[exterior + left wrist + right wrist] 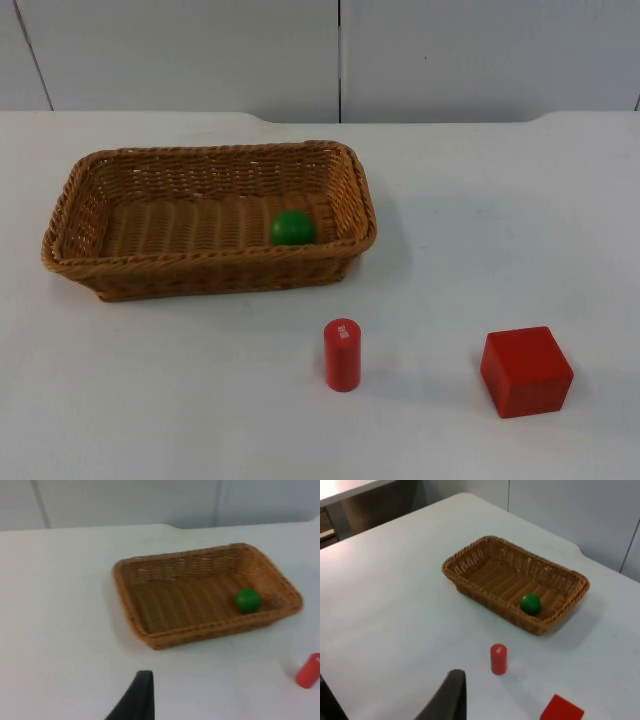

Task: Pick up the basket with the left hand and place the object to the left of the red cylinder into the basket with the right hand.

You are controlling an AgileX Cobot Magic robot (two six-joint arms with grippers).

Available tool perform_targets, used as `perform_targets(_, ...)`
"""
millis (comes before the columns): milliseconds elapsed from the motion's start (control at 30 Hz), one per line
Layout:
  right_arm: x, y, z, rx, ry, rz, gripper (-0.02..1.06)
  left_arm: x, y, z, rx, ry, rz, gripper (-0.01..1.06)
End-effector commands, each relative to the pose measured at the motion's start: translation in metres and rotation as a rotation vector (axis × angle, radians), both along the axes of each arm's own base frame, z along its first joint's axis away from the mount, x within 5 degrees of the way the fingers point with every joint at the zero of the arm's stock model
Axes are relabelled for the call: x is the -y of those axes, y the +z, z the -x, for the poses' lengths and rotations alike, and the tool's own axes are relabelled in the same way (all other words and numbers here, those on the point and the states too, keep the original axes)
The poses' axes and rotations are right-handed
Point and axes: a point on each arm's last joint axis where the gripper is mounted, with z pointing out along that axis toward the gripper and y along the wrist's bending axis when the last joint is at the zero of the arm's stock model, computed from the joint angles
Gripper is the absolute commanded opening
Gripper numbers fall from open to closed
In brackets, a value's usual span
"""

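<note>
On white table (150, 400), wicker basket (70, 262) holding green ball (292, 228), right pincer open, left pincer state unclear

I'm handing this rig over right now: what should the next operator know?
Left gripper and right gripper: both arms are moving, back from the work, holding nothing.
Basket rests on the table, not lifted.
Green ball already lies inside the basket, at its right end.
Red cylinder stands upright in front of the basket; red cube sits to its right.
Nothing stands left of the cylinder, so the placing looks done.
</note>
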Motion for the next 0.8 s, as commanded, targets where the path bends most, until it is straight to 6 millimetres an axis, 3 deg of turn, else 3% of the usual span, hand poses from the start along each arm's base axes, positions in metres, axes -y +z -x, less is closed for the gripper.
perform_targets(0,0.012,-0.021,0.012,-0.011,-0.005,0.002,1.05,-0.006,-0.006,0.015,0.021,0.102,-0.014,1.01)
perform_targets(233,0.03,-0.045,0.03,-0.028,-0.01,0.01,1.05,-0.014,-0.015,0.048,0.068,0.225,-0.09,1.01)
perform_targets(433,0.05,-0.052,0.046,-0.007,-0.039,0.003,1.05,-0.016,-0.031,0.043,-0.003,0.223,-0.106,1.01)
perform_targets(600,0.064,-0.059,0.058,0.001,-0.048,-0.011,1.05,-0.016,-0.033,0.043,-0.01,0.194,-0.096,1.01)
perform_targets(767,0.066,-0.065,0.06,-0.054,-0.057,0.028,1.05,-0.017,-0.037,0.042,-0.028,0.129,-0.104,1.01)
